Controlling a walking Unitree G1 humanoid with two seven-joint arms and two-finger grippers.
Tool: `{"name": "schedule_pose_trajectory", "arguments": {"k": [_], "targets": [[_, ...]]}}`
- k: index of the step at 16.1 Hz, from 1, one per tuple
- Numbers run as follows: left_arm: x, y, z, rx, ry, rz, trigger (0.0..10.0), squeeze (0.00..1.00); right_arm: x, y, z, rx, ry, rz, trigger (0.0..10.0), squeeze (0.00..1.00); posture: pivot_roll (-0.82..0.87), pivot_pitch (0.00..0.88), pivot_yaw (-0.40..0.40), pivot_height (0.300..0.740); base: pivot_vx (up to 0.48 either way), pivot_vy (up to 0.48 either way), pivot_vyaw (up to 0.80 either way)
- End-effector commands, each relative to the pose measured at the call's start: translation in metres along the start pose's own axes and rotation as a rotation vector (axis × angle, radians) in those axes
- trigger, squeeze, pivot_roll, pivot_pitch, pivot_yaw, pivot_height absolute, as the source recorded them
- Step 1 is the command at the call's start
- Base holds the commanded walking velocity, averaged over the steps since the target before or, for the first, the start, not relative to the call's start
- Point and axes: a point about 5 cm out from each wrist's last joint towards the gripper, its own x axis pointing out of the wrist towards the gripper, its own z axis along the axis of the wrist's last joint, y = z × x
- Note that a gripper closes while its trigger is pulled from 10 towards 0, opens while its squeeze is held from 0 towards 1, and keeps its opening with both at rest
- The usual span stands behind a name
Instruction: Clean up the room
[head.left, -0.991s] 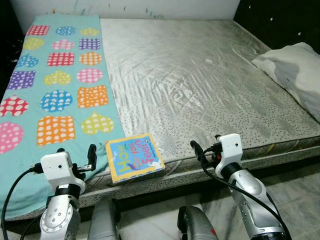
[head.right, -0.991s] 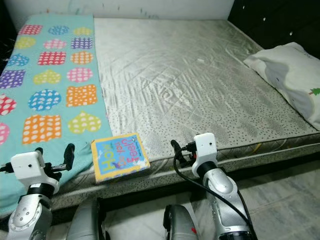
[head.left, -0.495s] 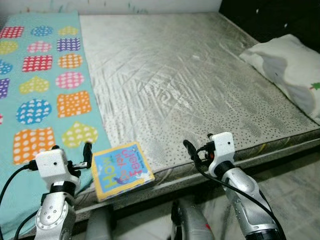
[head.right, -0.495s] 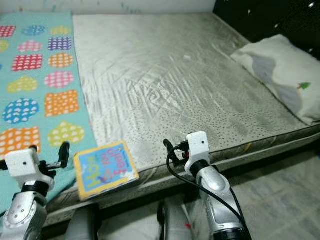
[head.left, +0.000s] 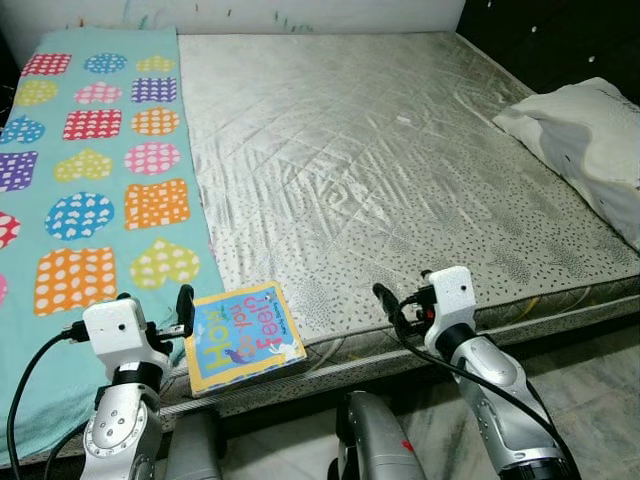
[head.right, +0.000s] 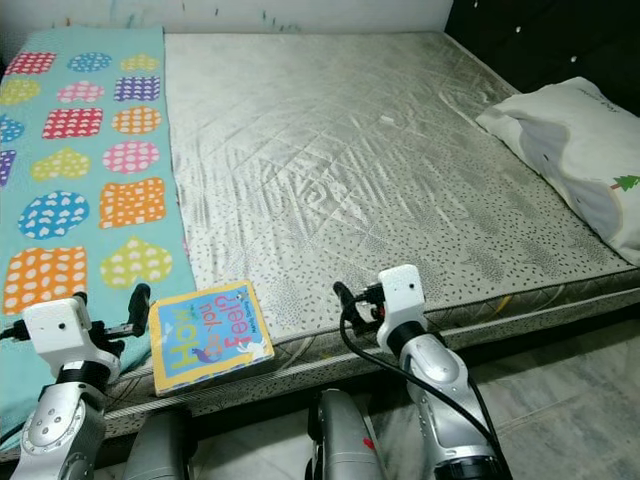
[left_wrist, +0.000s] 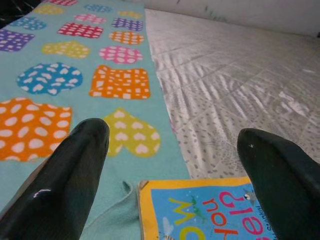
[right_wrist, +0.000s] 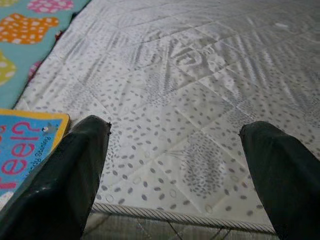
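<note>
Before you, bed (head.left: 400, 150) with grey mattress; teal patterned blanket (head.left: 90, 180) along its left; pillow (head.left: 590, 130) far right. Picture book (head.left: 243, 335) lies flat at the near edge, beside the blanket. Left gripper (head.left: 184, 308) and right gripper (head.left: 390, 305) both spread, empty. Slide the book past the edge before pinching.

Bright, even light; sheen on the mattress (head.left: 400, 170) (wrist views softer); head views sharp.
</note>
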Motion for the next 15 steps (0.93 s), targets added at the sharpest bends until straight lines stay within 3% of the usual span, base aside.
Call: {"name": "schedule_pose_trajectory", "arguments": {"k": [1, 6, 12, 15], "targets": [[-0.0004, -0.0012, -0.0042, 0.004, 0.026, -0.002, 10.0, 0.00, -0.0020, -0.0021, -0.0022, -0.014, 0.009, -0.002, 10.0, 0.00, -0.11, 0.116, -0.083, 0.594, 0.000, 0.000, 0.00], [-0.0008, -0.0016, -0.0057, 0.002, 0.034, -0.006, 10.0, 0.00, -0.0026, -0.0010, -0.0034, -0.019, 0.014, 0.006, 10.0, 0.00, -0.11, 0.116, -0.085, 0.594, 0.000, 0.000, 0.80], [0.0002, -0.0013, -0.0065, -0.007, 0.047, -0.007, 10.0, 0.00, -0.0019, -0.0022, -0.0034, 0.005, 0.018, -0.002, 10.0, 0.00, -0.11, 0.125, -0.085, 0.594, 0.000, 0.000, 0.00], [0.0007, -0.0018, -0.0062, -0.010, 0.049, -0.006, 10.0, 0.00, -0.0015, -0.0025, -0.0033, 0.009, 0.018, -0.002, 10.0, 0.00, -0.11, 0.127, -0.085, 0.574, 0.000, 0.000, 0.00]]}}
